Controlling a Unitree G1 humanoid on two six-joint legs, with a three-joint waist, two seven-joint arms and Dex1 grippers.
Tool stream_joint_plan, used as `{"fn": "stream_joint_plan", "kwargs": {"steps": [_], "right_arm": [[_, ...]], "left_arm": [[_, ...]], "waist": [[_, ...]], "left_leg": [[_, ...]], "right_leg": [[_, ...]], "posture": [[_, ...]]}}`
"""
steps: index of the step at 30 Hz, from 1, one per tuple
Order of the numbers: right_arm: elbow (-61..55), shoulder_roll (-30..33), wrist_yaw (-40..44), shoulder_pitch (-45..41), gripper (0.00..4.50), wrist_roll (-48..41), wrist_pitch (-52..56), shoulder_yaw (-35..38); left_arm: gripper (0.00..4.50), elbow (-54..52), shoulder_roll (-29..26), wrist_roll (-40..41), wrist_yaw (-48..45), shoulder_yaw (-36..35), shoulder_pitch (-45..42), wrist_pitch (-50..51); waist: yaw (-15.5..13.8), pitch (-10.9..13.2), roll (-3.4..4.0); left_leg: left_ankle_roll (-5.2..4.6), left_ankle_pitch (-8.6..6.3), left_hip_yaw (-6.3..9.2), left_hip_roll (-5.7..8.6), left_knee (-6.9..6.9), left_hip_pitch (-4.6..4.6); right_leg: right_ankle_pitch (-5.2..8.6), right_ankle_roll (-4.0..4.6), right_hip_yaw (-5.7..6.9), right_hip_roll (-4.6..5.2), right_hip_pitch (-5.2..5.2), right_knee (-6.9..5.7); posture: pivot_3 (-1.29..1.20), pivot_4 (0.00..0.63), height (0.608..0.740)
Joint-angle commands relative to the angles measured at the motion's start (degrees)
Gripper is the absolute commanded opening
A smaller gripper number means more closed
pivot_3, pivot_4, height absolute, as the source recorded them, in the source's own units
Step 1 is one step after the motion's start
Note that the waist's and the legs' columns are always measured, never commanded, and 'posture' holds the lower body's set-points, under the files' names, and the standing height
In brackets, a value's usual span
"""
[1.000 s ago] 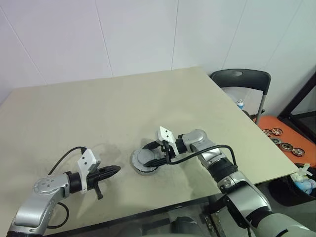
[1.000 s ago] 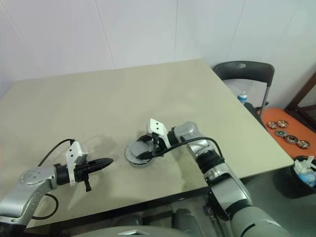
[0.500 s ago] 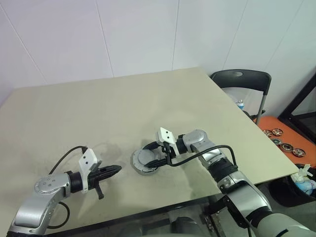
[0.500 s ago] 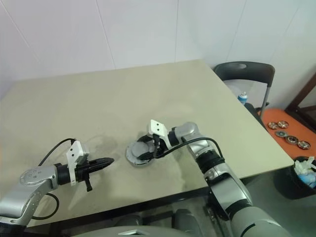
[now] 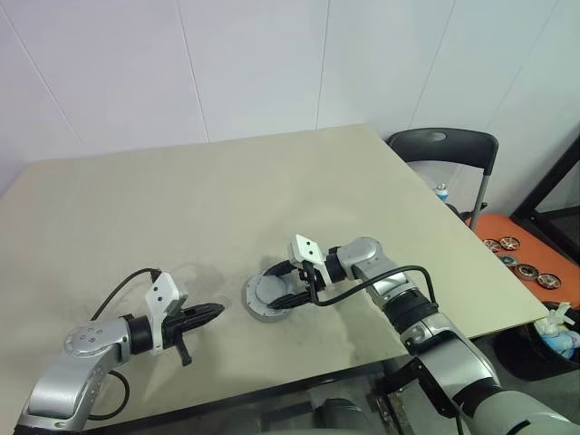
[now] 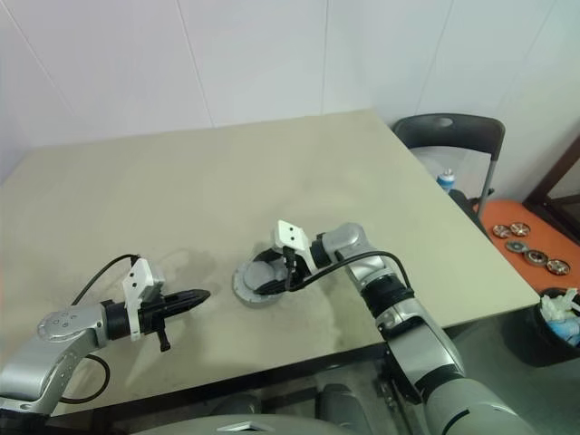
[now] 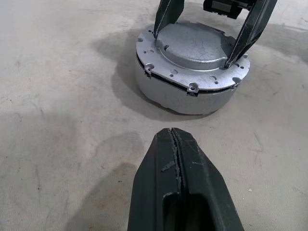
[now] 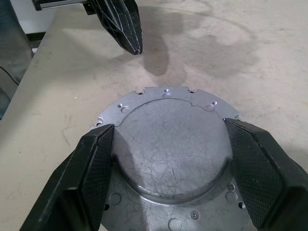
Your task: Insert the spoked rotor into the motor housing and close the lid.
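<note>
The motor housing is a round silver case standing on the table near its front edge. The lid lies flat on top of it, plain grey face up, so the spoked rotor is hidden. My right gripper reaches in from the right, its two fingers pressed against opposite sides of the lid's raised centre. A short way left of the housing, my left gripper hovers shut and empty, its tip pointing at the case wall.
The beige table is bare apart from the housing; its right edge runs close by my right arm. Beyond it stand a dark chair, a small bottle and an orange surface with several small discs.
</note>
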State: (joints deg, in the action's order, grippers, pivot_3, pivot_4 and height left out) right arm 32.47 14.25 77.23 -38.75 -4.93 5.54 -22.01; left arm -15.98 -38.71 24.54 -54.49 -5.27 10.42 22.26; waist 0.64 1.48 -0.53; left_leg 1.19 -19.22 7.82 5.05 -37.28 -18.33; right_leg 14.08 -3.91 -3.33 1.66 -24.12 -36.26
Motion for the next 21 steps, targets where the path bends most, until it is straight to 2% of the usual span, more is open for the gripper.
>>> {"fn": "stream_joint_plan", "kwargs": {"steps": [1,8,13,21], "right_arm": [[-0.18,0.56,-0.31,1.33,3.18,1.95,-1.59,-1.34],[4.28,0.96,-2.01,2.1,3.18,4.14,-4.79,-2.57],[6.07,1.14,-2.13,1.39,3.18,4.26,-5.92,-2.63],[8.05,1.44,-2.01,0.19,3.18,4.75,-6.93,-2.79]], "left_arm": [[0.0,-1.86,-0.27,1.38,0.22,-1.23,-0.76,0.23],[0.0,-2.07,-0.32,1.5,0.72,-1.51,-1.3,0.88],[0.0,-1.93,-0.29,1.91,1.37,-1.21,-2.62,1.62],[0.0,-1.92,2.92,4.21,4.63,0.01,-10.62,6.24]], "waist": [[0.03,-0.02,0.0],[0.04,-0.19,-0.04],[-0.01,-0.05,0.19],[0.01,-0.14,0.09]], "left_leg": [[0.0,0.0,0.0,0.0,0.0,0.0],[-0.01,0.0,0.0,-0.01,0.01,0.16],[-0.05,-0.03,0.01,-0.01,0.1,1.02],[-0.05,-0.03,0.06,0.0,0.0,1.46]], "right_leg": [[0.0,0.0,0.0,0.0,0.0,0.0],[0.0,0.0,0.0,-0.01,0.17,0.0],[0.03,-0.01,0.01,-0.02,1.11,0.09],[0.03,-0.02,0.06,-0.02,1.58,0.1]], "posture": [[0.0,0.0,0.74],[0.0,0.0,0.74],[0.0,0.0,0.74],[0.0,0.0,0.74]]}}
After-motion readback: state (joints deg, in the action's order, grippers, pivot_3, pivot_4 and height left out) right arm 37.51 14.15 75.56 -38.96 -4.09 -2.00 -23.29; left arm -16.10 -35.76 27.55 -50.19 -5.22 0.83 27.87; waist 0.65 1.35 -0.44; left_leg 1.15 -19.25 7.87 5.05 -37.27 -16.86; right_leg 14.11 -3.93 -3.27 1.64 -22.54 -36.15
